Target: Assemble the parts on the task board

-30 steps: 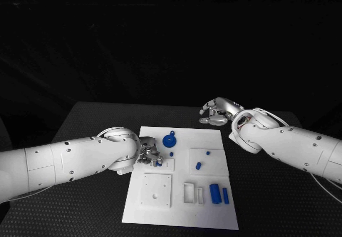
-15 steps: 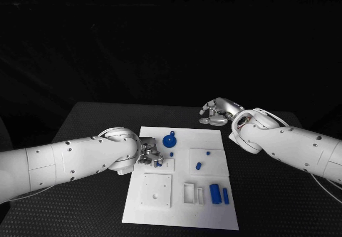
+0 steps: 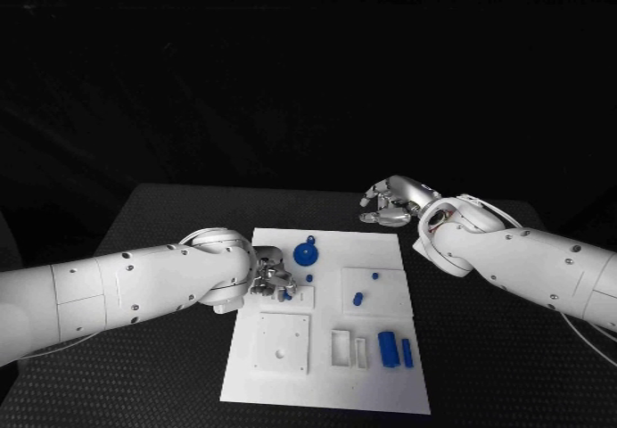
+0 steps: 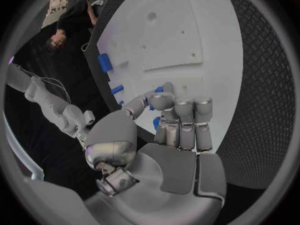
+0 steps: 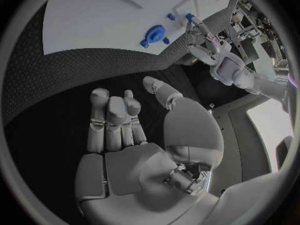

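You had the head camera looking forward and obliquely down across the worktop (image 3: 168, 214). Each wrist camera sat close behind its own hand, the left hand (image 4: 178, 122) over the task board (image 4: 206, 30), which all three views shared.
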You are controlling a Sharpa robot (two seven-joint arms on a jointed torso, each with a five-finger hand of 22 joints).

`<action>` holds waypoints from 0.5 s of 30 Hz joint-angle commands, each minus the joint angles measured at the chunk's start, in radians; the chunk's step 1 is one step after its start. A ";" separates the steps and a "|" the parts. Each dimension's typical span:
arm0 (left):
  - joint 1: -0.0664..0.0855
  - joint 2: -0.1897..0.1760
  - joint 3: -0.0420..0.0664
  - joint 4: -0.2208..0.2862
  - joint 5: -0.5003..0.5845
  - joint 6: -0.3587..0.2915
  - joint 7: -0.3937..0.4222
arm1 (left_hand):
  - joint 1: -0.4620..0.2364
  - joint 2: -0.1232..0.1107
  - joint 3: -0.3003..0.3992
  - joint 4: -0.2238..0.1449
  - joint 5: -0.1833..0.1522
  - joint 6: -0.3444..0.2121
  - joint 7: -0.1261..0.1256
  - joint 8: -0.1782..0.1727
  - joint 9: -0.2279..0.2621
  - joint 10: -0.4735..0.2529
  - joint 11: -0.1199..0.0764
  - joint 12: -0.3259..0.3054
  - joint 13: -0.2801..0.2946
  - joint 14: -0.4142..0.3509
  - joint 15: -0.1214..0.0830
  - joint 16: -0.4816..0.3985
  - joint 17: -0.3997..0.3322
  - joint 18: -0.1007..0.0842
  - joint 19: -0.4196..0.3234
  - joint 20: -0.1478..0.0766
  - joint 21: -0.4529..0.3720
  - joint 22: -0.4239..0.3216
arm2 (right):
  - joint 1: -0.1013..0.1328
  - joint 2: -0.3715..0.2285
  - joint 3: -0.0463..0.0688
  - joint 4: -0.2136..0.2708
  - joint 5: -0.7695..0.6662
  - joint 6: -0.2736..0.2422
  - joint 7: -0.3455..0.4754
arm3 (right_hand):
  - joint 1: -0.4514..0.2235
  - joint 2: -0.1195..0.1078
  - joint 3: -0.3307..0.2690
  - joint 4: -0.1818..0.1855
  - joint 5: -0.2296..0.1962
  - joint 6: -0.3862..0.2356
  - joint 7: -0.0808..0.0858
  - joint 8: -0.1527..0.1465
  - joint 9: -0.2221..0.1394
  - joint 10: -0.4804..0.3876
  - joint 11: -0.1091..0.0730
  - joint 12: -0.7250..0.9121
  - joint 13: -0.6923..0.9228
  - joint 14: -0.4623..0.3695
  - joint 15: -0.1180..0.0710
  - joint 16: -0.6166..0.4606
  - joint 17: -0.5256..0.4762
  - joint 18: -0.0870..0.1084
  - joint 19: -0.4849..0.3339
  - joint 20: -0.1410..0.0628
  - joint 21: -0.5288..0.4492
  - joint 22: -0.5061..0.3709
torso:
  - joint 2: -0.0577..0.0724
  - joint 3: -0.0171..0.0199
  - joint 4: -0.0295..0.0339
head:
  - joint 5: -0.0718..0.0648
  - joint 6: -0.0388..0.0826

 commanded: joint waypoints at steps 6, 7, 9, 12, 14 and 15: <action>-0.005 0.011 -0.002 0.004 -0.001 0.023 0.013 | -0.008 0.012 0.051 -0.048 -0.006 0.095 -0.082 -0.002 0.003 -0.038 -0.039 -0.005 -0.001 0.057 -0.063 0.006 -0.001 0.010 -0.009 -0.147 0.005 -0.002 | 0.000 0.000 0.000 0.002 0.000 0.013 0.008 | 0.001 0.007 -0.001 0.004 0.007 0.046 0.016 0.006 0.001 -0.050 0.008 0.000 -0.002 -0.002 -0.003 -0.005 0.001 0.043 0.001 0.004 -0.002 0.002 | 0.000 -0.0007 0.0013 | -0.002 -0.001; -0.005 0.012 -0.002 0.004 -0.004 0.024 0.014 | -0.008 0.012 0.051 -0.048 -0.006 0.095 -0.082 -0.002 0.003 -0.038 -0.039 -0.005 -0.001 0.057 -0.063 0.006 -0.001 0.010 -0.009 -0.147 0.005 -0.002 | 0.000 0.000 0.000 0.002 0.001 0.013 0.008 | 0.001 0.007 -0.001 0.004 0.007 0.046 0.016 0.006 0.001 -0.050 0.008 0.000 -0.002 -0.002 -0.003 -0.005 0.001 0.043 0.001 0.004 -0.002 0.002 | 0.000 -0.0009 0.0012 | -0.002 -0.002; -0.005 0.013 -0.002 0.004 -0.007 0.026 0.013 | -0.009 0.013 0.051 -0.048 -0.007 0.096 -0.083 -0.002 0.003 -0.038 -0.039 -0.005 -0.001 0.057 -0.063 0.006 -0.002 0.010 -0.009 -0.147 0.005 -0.002 | 0.000 0.000 0.000 0.003 0.001 0.013 0.008 | 0.001 0.007 -0.001 0.004 0.008 0.046 0.016 0.006 0.001 -0.050 0.008 0.000 -0.002 -0.002 -0.003 -0.005 0.001 0.043 0.001 0.004 -0.002 0.002 | 0.000 -0.0009 0.0012 | -0.002 -0.002; -0.005 0.014 -0.002 0.003 -0.010 0.029 0.013 | -0.011 0.016 0.052 -0.049 -0.009 0.098 -0.083 -0.002 0.004 -0.037 -0.040 -0.004 -0.001 0.058 -0.063 0.007 -0.002 0.010 -0.009 -0.147 0.006 -0.003 | 0.000 0.000 0.000 0.003 0.001 0.013 0.008 | 0.001 0.007 -0.001 0.004 0.010 0.046 0.016 0.006 0.001 -0.050 0.008 0.000 -0.002 -0.002 -0.003 -0.005 0.001 0.043 0.001 0.004 -0.002 0.002 | 0.000 -0.0007 0.0008 | -0.002 -0.003; -0.005 0.014 -0.002 0.002 -0.010 0.028 0.013 | -0.015 0.020 0.051 -0.048 -0.014 0.101 -0.083 -0.001 0.005 -0.036 -0.039 -0.003 -0.001 0.058 -0.063 0.009 -0.002 0.010 -0.010 -0.146 0.007 -0.004 | 0.000 0.000 0.000 0.003 0.001 0.013 0.008 | 0.001 0.007 -0.001 0.004 0.011 0.046 0.016 0.006 0.001 -0.050 0.008 0.000 -0.002 -0.002 -0.003 -0.005 0.001 0.043 0.001 0.004 -0.002 0.002 | 0.000 -0.0005 0.0005 | -0.002 -0.001; -0.005 0.015 -0.002 0.001 -0.010 0.026 0.013 | -0.018 0.023 0.051 -0.047 -0.020 0.102 -0.083 -0.001 0.006 -0.035 -0.039 -0.003 -0.001 0.058 -0.063 0.010 -0.003 0.010 -0.010 -0.146 0.008 -0.005 | 0.000 0.000 0.000 0.003 0.001 0.014 0.008 | 0.001 0.007 -0.001 0.004 0.012 0.046 0.016 0.006 0.001 -0.050 0.008 0.000 -0.002 -0.002 -0.003 -0.005 0.001 0.043 0.001 0.004 -0.002 0.002 | 0.000 -0.0003 0.0006 | -0.002 -0.001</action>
